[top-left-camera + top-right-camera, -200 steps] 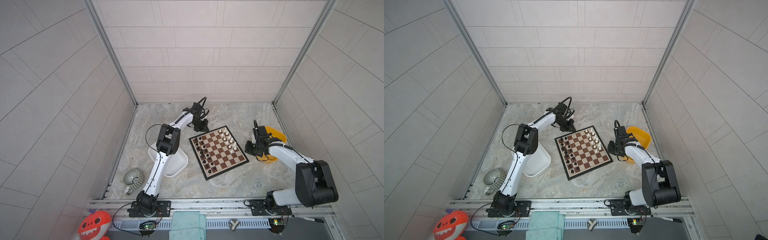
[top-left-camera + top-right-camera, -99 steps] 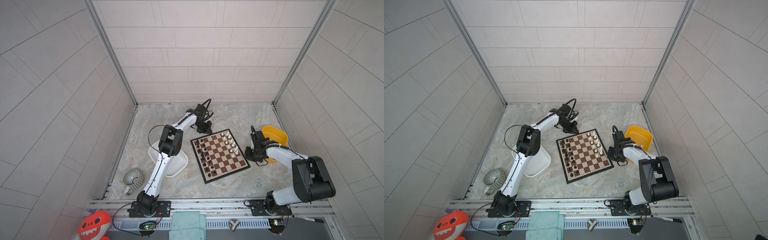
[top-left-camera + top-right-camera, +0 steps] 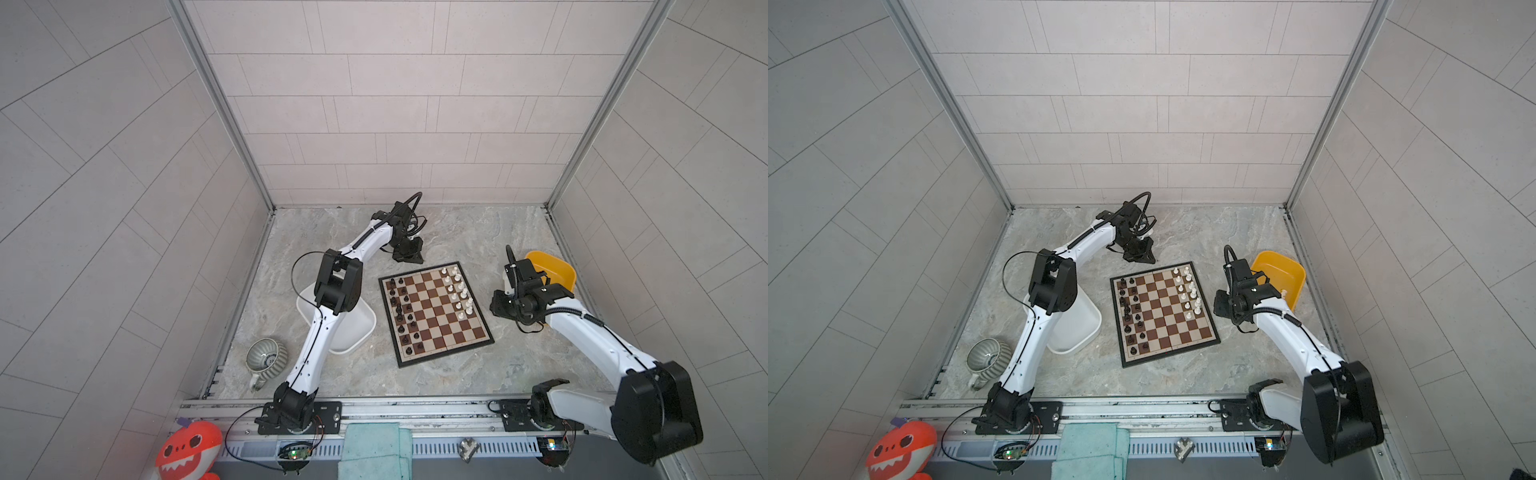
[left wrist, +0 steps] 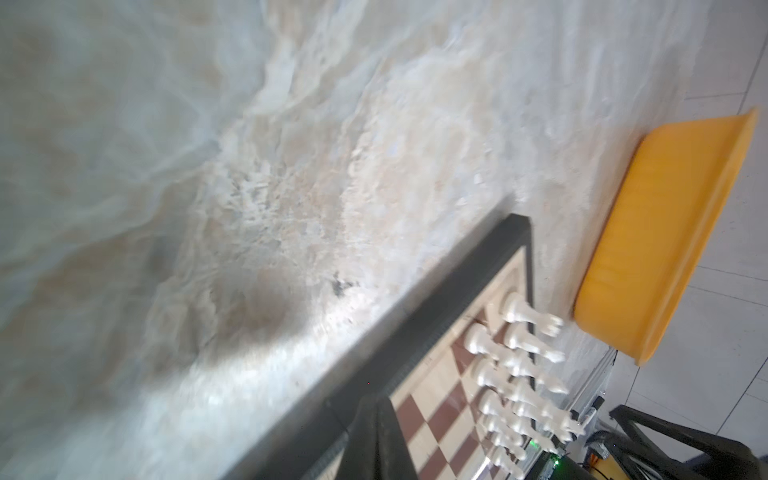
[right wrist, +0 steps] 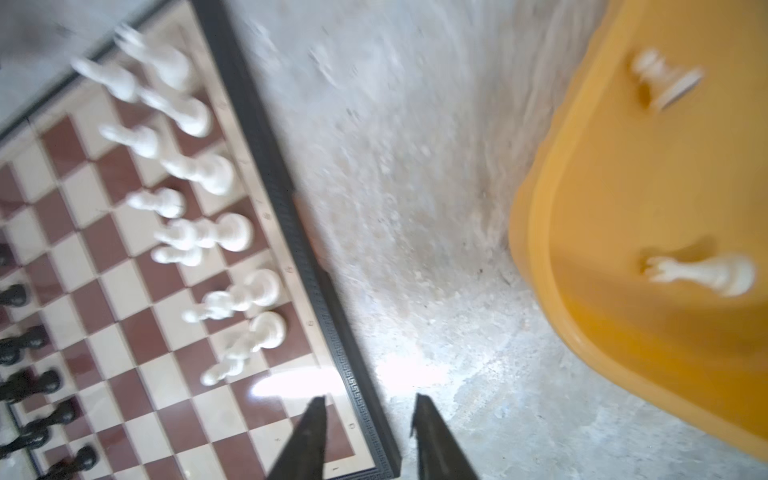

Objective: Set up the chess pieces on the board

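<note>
While my right tool (image 5: pixel 369 400) hangs spread, empty, over the board's (image 5: pixel 137 328) rim, two white chess pieces (image 5: pixel 706 272) lie in the yellow tub (image 5: pixel 602 353). Left tool's (image 3: pixel 409 255) pressed together, just past the board.

Left gripper (image 3: pixel 409 257) hangs closed just beyond the board's (image 3: pixel 445 353) far edge; right gripper (image 5: pixel 368 399), jaws parted and empty, hovers at its right edge.
</note>
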